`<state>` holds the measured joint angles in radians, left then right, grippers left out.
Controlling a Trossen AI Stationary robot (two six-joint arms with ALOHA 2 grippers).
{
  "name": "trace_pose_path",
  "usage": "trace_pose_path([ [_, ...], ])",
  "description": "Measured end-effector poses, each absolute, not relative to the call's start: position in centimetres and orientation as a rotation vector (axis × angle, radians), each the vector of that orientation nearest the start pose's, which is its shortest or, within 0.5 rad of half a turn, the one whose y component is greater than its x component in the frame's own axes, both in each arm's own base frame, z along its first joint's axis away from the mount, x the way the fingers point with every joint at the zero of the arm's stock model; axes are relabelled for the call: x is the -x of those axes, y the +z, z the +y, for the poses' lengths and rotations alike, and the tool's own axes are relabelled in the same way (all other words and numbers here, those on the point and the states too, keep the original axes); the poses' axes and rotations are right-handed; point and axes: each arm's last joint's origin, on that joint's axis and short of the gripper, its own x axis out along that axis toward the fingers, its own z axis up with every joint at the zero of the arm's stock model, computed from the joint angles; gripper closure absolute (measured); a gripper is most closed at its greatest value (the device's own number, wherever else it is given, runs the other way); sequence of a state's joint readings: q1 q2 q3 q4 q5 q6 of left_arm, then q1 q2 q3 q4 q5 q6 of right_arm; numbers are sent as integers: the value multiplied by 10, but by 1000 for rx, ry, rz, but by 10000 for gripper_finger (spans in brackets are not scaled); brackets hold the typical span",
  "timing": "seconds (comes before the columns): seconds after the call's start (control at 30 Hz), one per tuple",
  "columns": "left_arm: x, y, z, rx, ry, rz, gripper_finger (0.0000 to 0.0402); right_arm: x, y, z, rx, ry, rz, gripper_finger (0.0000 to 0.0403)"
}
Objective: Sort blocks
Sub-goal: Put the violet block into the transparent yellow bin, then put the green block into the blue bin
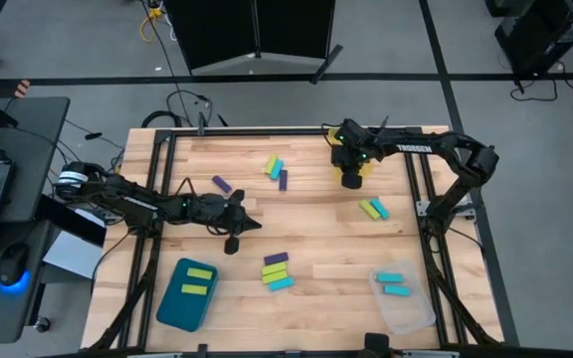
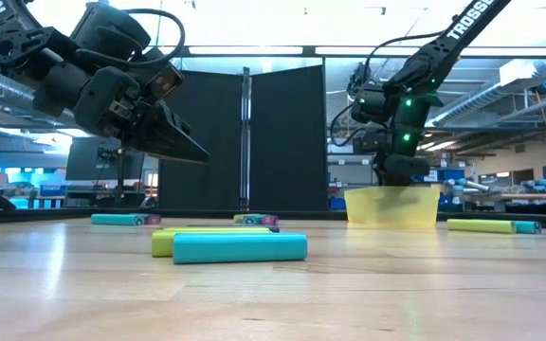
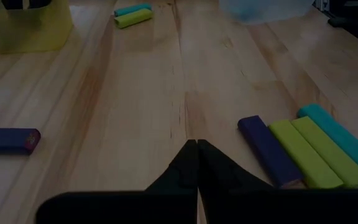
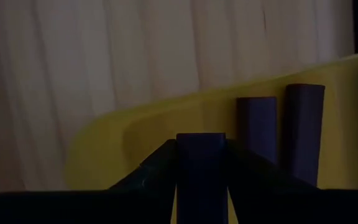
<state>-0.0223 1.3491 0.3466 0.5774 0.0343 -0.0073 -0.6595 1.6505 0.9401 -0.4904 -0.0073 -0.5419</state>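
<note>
The table (image 1: 306, 224) is made of pale, smooth, matt wood planks. The blocks (image 2: 240, 248) look like matt plastic; the yellow bin (image 2: 392, 206) appears translucent plastic.

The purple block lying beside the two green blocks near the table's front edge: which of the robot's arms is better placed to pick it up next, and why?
The left. Its left gripper is shut and empty, hovering close to the purple block. The right gripper is far off over the yellow bin, shut on another purple block.

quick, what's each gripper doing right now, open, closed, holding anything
Left gripper: closed, empty, above bare table near the purple, green and cyan blocks.
Right gripper: closed on a purple block over the yellow bin.
</note>
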Motion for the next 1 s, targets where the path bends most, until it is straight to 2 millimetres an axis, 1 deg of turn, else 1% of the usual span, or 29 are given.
trace_pose_path([
  [0.17, -232, 147, -6, 10, -54, 425, 394, -237, 162, -186, 46, -251, 1250, 259],
  [0.53, -232, 147, -6, 10, -54, 425, 394, -235, 163, -187, 22, -291, 1259, 255],
  [0.6, -232, 147, -6, 10, -54, 425, 394, -236, 167, -189, 32, -309, 1279, 255],
  [0.7, -232, 147, -6, 10, -54, 425, 394, -240, 181, -192, 35, -315, 1293, 256],
  [0.77, -232, 147, -6, 12, -43, 424, 394, -244, 192, -192, 31, -309, 1307, 266],
  [0.83, -232, 147, -6, 11, -38, 424, 394, -250, 205, -190, 30, -308, 1313, 283],
  [0.9, -232, 147, -6, 11, -38, 424, 394, -255, 215, -186, 35, -291, 1319, 309],
  [1.0, -233, 148, -6, 26, -35, 423, 394, -266, 224, -175, 67, -251, 1301, 358],
])
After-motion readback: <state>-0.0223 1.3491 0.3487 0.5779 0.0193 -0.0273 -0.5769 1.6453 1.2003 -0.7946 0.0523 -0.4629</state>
